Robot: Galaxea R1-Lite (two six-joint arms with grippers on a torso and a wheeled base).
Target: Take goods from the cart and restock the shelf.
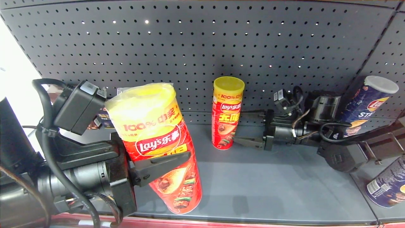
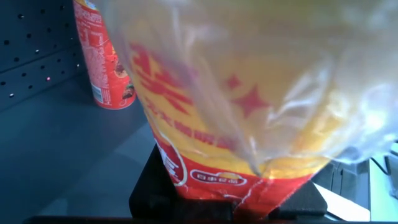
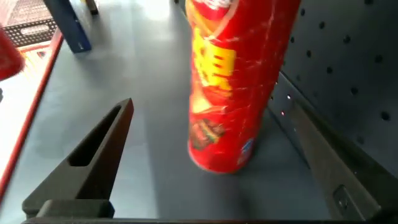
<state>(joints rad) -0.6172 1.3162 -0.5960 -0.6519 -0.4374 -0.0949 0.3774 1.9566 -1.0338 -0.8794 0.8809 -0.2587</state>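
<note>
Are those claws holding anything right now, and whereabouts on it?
The left gripper grips a red chip can around its middle. The right gripper is open, holding nothing.

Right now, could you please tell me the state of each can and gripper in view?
near red can: held tilted, lid on.
far red can: upright on the shelf, lid on.
upper blue can: upright, lid on.
lower blue can: upright, cut off at the view's edge.
left gripper: shut on near red can.
right gripper: open, either side of far red can.
</note>
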